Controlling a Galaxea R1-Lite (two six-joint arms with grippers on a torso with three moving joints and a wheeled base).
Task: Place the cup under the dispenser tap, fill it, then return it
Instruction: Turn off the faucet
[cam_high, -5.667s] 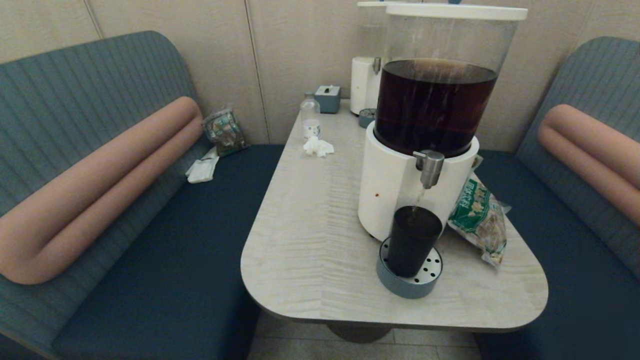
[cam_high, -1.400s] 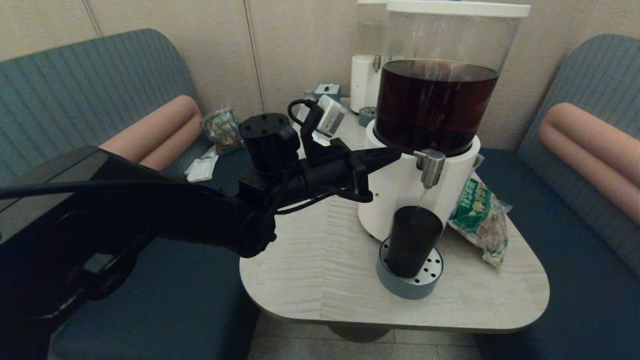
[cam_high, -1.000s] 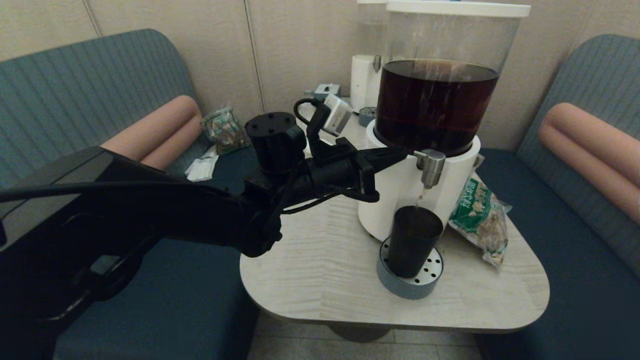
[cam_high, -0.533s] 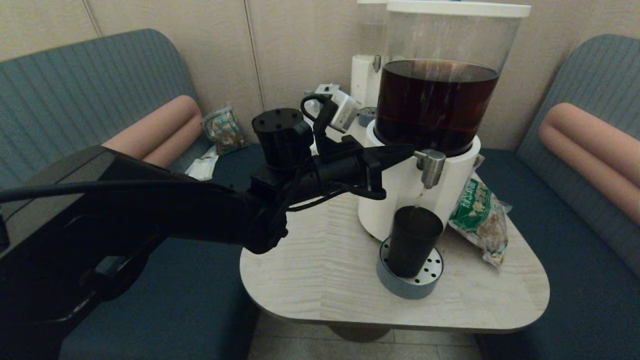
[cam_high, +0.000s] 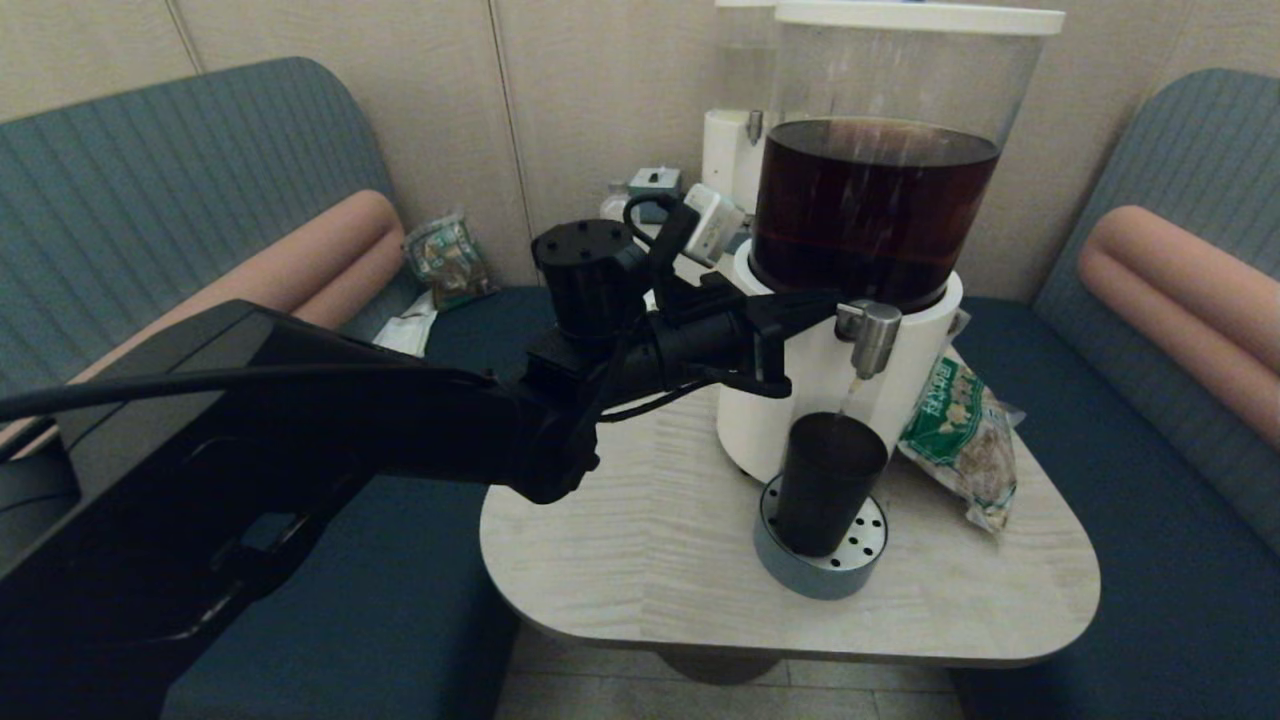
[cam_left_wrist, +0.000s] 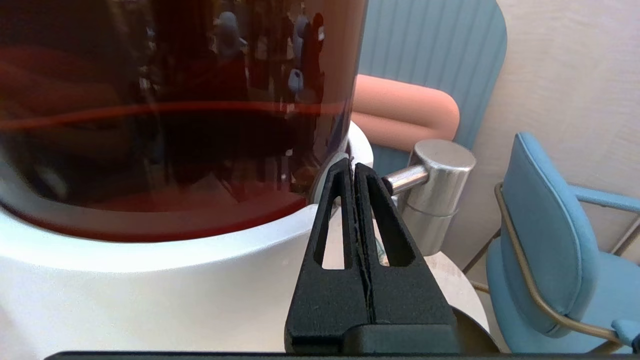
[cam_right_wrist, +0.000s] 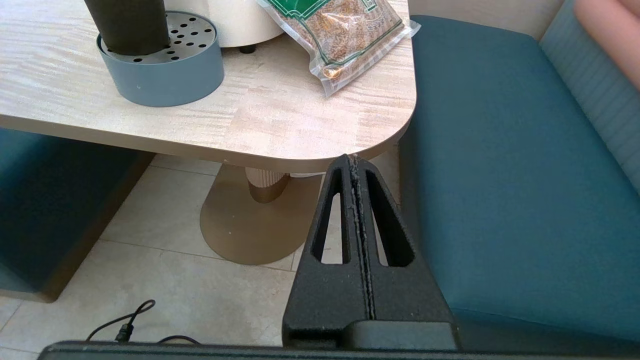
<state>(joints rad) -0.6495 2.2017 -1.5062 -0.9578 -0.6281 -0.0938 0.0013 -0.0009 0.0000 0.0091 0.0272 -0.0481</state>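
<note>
Reaching: my left gripper (cam_high: 825, 300) is stretched out over the table (cam_high: 640, 520) at tap (cam_high: 868, 335) height, its tip right beside the tap's stem at the dispenser (cam_high: 800, 390) front.
Left fingers: pressed flat together with nothing between them; in the left wrist view the tip (cam_left_wrist: 354, 170) sits against the horizontal stem, just beside the silver spout (cam_left_wrist: 434, 195).
Contact: I cannot tell whether the tip actually bears on the stem or only lines up with it.
Cup: the black cup (cam_high: 828, 482) stands upright on the perforated tray (cam_high: 860, 560), straight below the spout, close to the table's near edge and towards its near right corner.
Stream: a thin line of drink shows between spout and cup rim in the head view.
Tank: dark brown drink fills the lower part of the clear tank (cam_high: 880, 200), above the white base.
Bag: a green snack bag (cam_high: 955, 440) lies by the table's right edge, just beside the dispenser.
Far end: a second dispenser (cam_high: 728, 160) and a small grey box (cam_high: 652, 182) stand at the table's far edge, by the wall.
Right gripper: my right gripper (cam_right_wrist: 355, 165) hangs low off the table's near right corner, above the floor, fingers closed on nothing.
Right wrist view: cup (cam_right_wrist: 127, 25), tray (cam_right_wrist: 165, 75) and bag (cam_right_wrist: 335, 30) all show on the table top (cam_right_wrist: 280, 120).
</note>
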